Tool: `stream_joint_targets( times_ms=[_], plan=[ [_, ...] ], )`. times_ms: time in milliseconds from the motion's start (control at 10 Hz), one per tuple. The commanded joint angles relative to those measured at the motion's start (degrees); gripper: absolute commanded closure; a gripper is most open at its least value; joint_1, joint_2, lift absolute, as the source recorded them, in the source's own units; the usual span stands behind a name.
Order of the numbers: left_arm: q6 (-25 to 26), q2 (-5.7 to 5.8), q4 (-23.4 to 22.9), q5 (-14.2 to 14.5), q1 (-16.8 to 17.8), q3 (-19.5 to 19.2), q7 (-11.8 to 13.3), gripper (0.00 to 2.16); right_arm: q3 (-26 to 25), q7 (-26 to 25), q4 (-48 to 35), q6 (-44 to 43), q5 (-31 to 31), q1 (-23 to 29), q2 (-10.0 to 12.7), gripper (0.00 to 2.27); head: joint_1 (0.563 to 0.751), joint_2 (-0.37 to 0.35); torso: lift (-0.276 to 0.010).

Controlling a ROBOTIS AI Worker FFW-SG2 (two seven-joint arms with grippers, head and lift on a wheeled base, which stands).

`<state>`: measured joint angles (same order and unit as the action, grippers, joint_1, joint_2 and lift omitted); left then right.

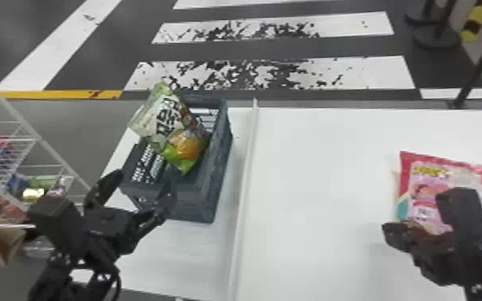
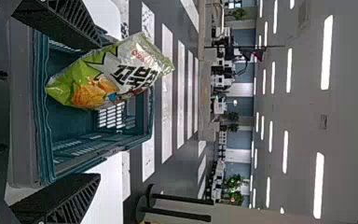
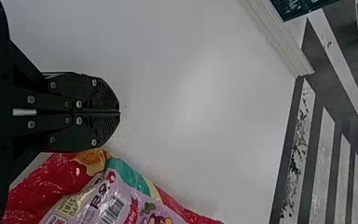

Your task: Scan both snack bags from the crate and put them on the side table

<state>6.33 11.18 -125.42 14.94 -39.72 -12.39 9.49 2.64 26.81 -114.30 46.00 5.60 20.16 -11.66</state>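
We judge the pick-up of the red-and-pink bag to be the step in hand. A raised white strip (image 1: 248, 160) parts two white tabletops. On the left tabletop (image 1: 192, 256) stands the grey-blue plastic crate (image 1: 218, 172), with the green-and-white snack bag (image 1: 164, 120) in it, propped aslant, its upper part above the rim. On the right tabletop (image 1: 316, 180) lies the red-and-pink snack bag (image 1: 428, 188); we cannot tell whether it was scanned.

The left gripper (image 2: 99, 109) is near the crate, its fingers spread wide with nothing held. The right gripper (image 3: 120, 112) is beside the red-and-pink bag, its fingers pressed together, empty.

Next, we would open the right fingers, bring them in around the red-and-pink bag, close gently on the loose film, lift it, show its code for scanning, then lay it on the right tabletop.

Our count, largest first: two tabletops, one crate, two snack bags, one of them in the crate, and two grippers.
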Motion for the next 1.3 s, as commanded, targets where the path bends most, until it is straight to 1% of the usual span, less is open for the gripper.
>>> stream_joint_targets(
  times_ms=[0, 500, 800, 1200],
  plan=[
    [-0.04, 0.07, 0.00, 0.09, -0.01, 0.00, 0.00, 0.00, -0.70, 0.00, 0.13, 0.37, 0.03, -0.04, -0.12, 2.24, 0.695, 0.160, -0.087],
    [-0.04, -0.02, 0.00, 0.09, -0.01, 0.00, 0.00, 0.00, -2.11, 0.00, 0.05, 1.43, 0.03, 0.32, -0.30, 2.24, 0.695, 0.126, -0.087],
    [-0.04, -0.02, 0.17, 0.18, -0.01, -0.09, 0.09, 0.00, -3.16, 0.00, 0.05, 1.43, 0.03, 0.58, -0.30, 2.24, 0.695, 0.117, -0.087],
    [-0.56, -0.20, 0.52, 0.18, 0.08, -0.09, 0.09, 0.00, -3.25, 0.00, -0.31, 1.08, -0.24, 0.93, -0.21, 2.24, 0.695, 0.111, -0.087]
  ],
)
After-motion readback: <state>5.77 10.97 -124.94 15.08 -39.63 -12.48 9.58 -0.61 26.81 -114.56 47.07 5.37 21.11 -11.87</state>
